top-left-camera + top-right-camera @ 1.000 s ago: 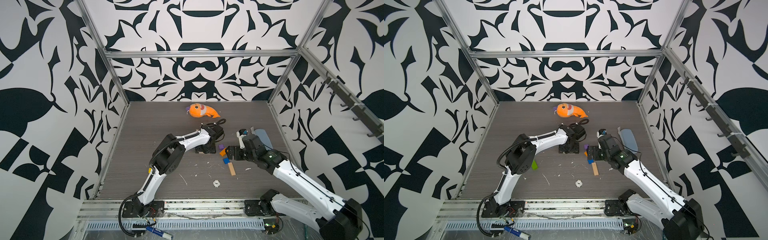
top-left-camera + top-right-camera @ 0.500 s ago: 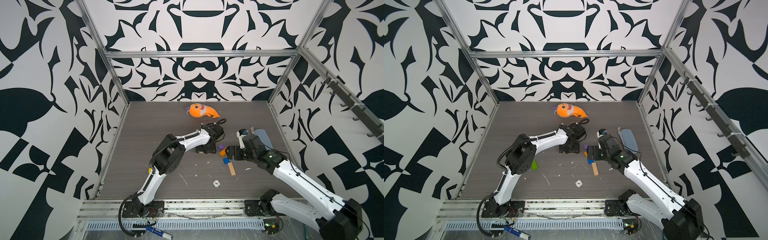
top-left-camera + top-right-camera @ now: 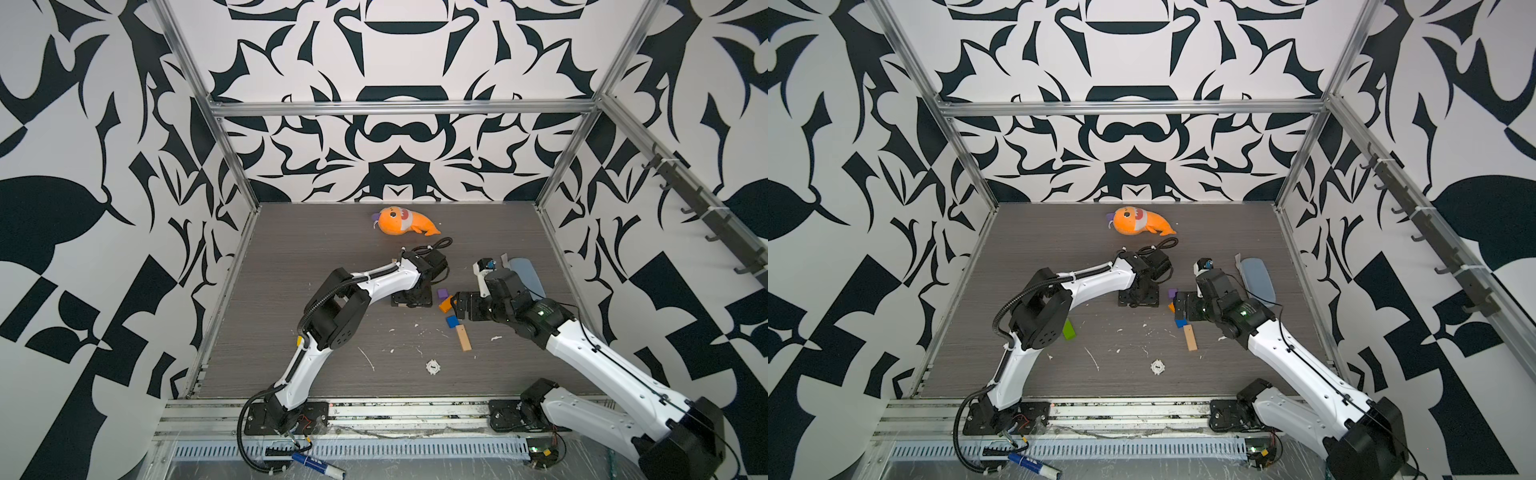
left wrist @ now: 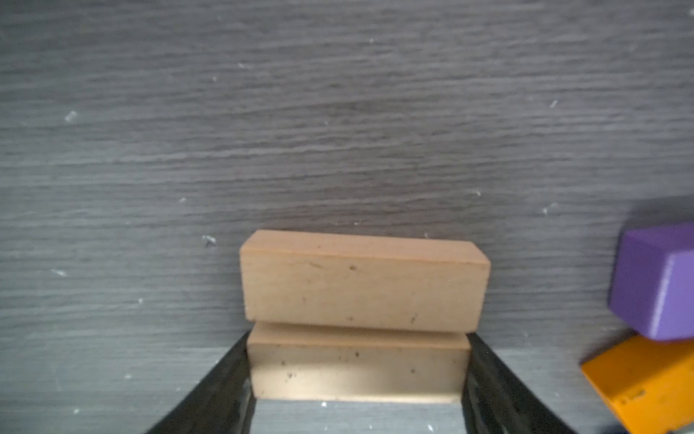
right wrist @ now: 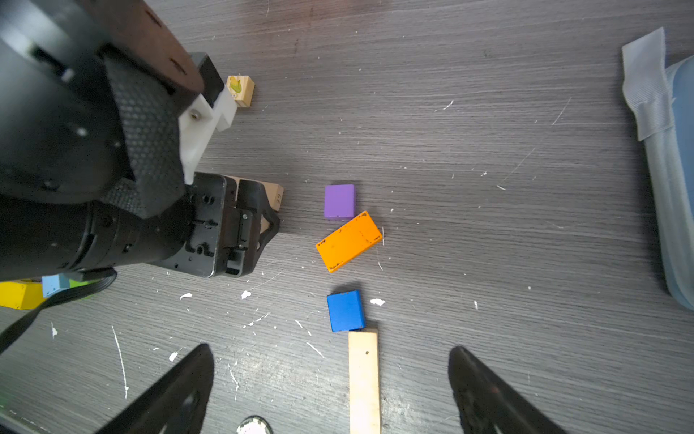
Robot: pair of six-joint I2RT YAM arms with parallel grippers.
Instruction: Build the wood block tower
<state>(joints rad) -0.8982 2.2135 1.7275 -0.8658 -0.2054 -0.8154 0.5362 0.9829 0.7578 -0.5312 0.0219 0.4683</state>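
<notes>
My two black fingers (image 4: 218, 390) reach out over the grey counter (image 4: 338, 131). A tan block (image 4: 356, 368) sits between them. One finger touches each end of it, so I am squeezing it.

A second tan block (image 4: 362, 285) lies right against the first one, just past my fingertips. I cannot tell if it sits on top of the first one or only next to it.

Off to one side of my fingers is a purple cube (image 4: 657, 282), level with the second block. An orange brick (image 4: 646, 387) touches the cube and is level with the block I hold. Little white specks (image 4: 70, 116) dot the counter.
</notes>
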